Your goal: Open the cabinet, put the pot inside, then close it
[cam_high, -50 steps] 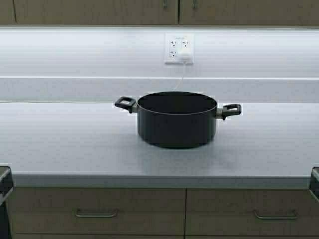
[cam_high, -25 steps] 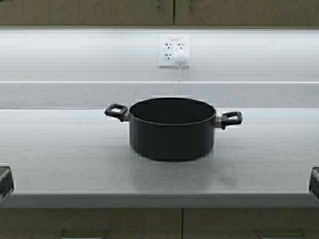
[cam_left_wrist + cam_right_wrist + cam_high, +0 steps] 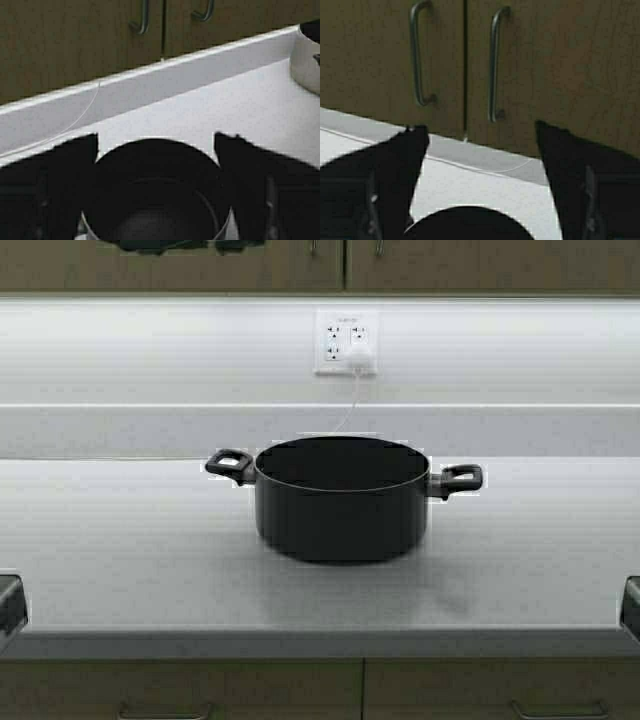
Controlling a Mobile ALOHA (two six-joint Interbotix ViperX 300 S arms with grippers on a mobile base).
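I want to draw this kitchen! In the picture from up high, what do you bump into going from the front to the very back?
Drawers → counter → pot → thin cord → wall outlet → cabinet, its doors shut.

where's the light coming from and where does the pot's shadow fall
High view: a bright strip under the cabinet lights the backsplash; the pot casts a soft shadow forward on the counter. Wrist views: cabinet doors dark, gripper fingers in silhouette.
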